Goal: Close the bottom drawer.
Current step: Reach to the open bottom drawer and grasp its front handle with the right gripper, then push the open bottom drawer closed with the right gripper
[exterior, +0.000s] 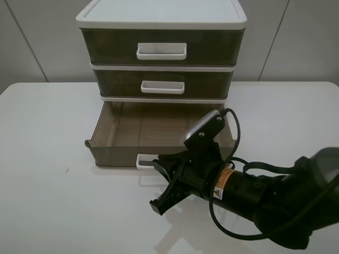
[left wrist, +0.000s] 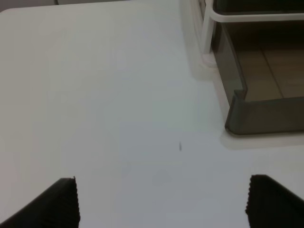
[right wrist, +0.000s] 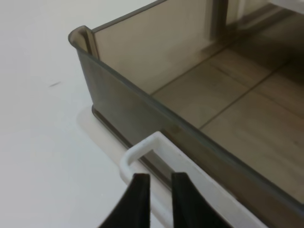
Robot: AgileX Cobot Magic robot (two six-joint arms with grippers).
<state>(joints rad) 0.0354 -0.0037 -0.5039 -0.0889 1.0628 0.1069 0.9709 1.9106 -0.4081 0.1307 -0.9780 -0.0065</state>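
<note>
The bottom drawer (exterior: 112, 154) stands pulled well out of the white-topped unit (exterior: 159, 13), its smoky front wall forward of the two drawers (exterior: 161, 66) above. Right at this drawer's white loop handle (right wrist: 145, 148) sits the right hand (right wrist: 160, 177), fingers pressed nearly together with only a slit between them; whether they touch the handle I cannot tell. Off the drawer's left front corner, the left hand (left wrist: 161, 192) hangs over the counter (exterior: 47, 174), fingers spread wide, holding nothing

**Three views, one shared corner**

The high camera looks down from the front at the drawer unit (exterior: 161, 21). The left wrist camera sees the bottom drawer (left wrist: 266, 114) from farther off, the right wrist close up. All share its front corner.
</note>
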